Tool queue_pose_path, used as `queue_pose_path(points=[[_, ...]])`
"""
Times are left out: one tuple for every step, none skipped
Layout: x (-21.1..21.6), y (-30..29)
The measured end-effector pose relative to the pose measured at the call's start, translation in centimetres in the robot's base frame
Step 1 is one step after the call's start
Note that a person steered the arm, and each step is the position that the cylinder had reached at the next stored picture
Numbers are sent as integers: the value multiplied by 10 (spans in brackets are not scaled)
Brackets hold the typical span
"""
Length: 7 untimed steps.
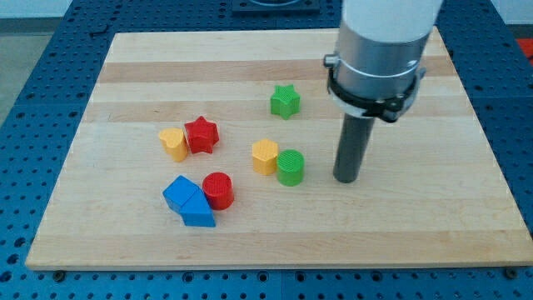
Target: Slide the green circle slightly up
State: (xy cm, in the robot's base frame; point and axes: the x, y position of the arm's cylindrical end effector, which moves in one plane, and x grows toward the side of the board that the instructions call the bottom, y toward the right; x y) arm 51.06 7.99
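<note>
A light wooden board (275, 242) with long stripes in the grain lies on a blue table (37, 75) full of little holes. Far on the view's left sits a small yellow block (173, 143), touching a red star (201, 134) on its right. Below them, a blue block (188, 201) made of two joined pieces touches a red cylinder (218, 190). Near the middle, a yellow hexagon block (265, 156) stands right against the green circle (291, 167), which sits a bit lower and to the view's right of it. Higher up on the board is a green star (285, 101), all alone. Just to the right of the green circle stands my tip (346, 178), near it but not touching. It is one plain dark rod under a big white and grey arm, with nothing that opens, closes or pinches.
</note>
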Motion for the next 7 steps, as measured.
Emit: queue_pose_path(points=[[10, -14], [11, -16], [24, -32], [38, -49], [40, -64], [29, -79], [9, -81]])
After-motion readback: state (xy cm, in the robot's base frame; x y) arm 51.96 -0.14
